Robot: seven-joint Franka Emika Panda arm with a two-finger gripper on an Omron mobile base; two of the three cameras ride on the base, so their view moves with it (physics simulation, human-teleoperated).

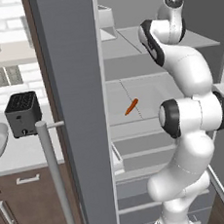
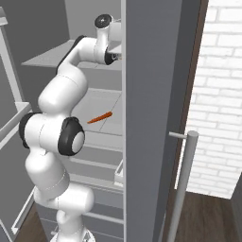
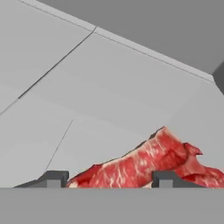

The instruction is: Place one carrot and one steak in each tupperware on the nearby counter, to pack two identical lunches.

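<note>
- The steak (image 3: pixel 144 164) lies flat on a grey fridge shelf (image 3: pixel 109 92), directly between the two fingertips (image 3: pixel 53 179) in the hand view.
- Its long axis runs across the gripper (image 3: pixel 106 180), rising toward the right.
- The fingers stand apart on both sides of the meat; I cannot tell if they press it already.
- One carrot (image 1: pixel 131 106) lies on a lower shelf, well apart from the hand.

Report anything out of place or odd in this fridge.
Nothing looks spilled or damaged. A carrot lies loose on a bare fridge shelf, unwrapped. A steak also lies directly on a shelf, between the gripper fingertips.
</note>
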